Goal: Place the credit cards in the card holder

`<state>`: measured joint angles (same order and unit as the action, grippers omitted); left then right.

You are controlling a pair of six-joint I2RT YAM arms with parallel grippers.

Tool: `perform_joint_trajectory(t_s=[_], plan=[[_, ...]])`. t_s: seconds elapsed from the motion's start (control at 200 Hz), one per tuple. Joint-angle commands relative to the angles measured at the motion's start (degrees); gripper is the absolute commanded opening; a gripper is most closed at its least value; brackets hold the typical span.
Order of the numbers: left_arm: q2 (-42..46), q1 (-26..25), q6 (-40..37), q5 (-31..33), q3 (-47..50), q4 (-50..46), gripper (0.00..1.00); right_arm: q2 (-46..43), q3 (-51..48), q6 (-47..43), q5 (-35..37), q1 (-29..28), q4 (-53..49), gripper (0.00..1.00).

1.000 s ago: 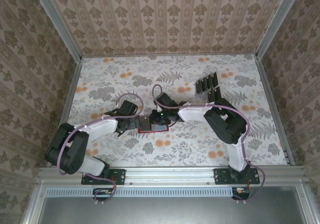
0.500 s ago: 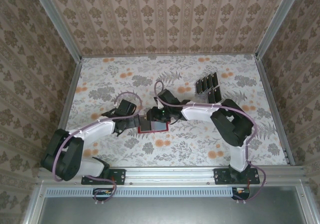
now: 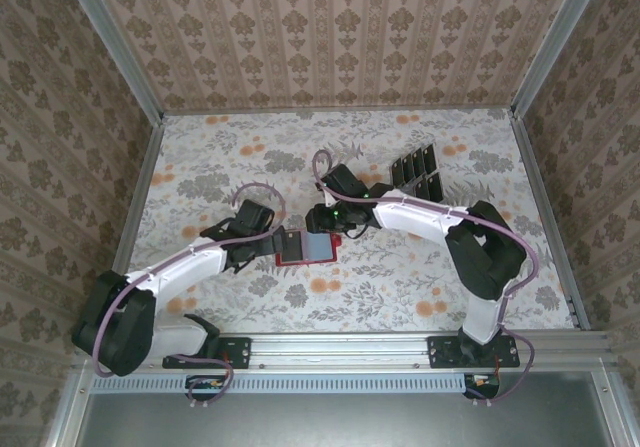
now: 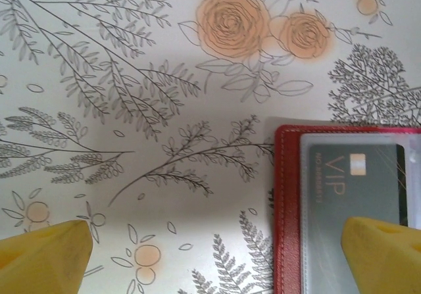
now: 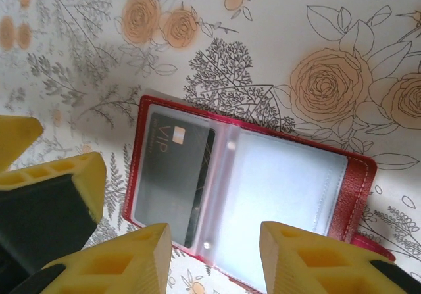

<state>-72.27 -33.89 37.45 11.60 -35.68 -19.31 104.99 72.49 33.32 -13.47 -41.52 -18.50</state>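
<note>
Compared with a second ago, the right pincer (image 3: 322, 223) has been drawn back from the card holder (image 3: 306, 248). Its jaws, then nearly closed, are now parted about halfway, with nothing held between them. The card holder is left lying open on the surface (image 3: 400, 287), just under this pincer's fingertips, hardly shifted. One credit card (image 5: 172, 168) is seen tucked in the clear sleeve nearest the left pincer (image 4: 210, 268), which is held wide open, the holder's red edge reaching between its fingers. The other credit cards (image 3: 415, 175) are laid out well beyond the right pincer.
</note>
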Motion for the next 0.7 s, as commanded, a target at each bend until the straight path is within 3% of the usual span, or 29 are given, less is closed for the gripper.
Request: perform_joint_trajectory(t_s=[0.0,0.405,0.695], plan=[[-0.7,-1.2,1.5,0.2,-1.2,-0.4,1.00,2.4,2.5,-3.1,1.7,-0.5,-4.7,0.42],[-2.4,-3.2,2.1,0.9,-1.2,0.9,1.00,7.9,4.3,-3.0,1.3,-0.5,-4.5,0.42],[-2.4,-3.7,1.0,0.4,-0.3,3.1,1.00,11.8,1.3,3.7,-5.0,-0.6,3.5,0.41]])
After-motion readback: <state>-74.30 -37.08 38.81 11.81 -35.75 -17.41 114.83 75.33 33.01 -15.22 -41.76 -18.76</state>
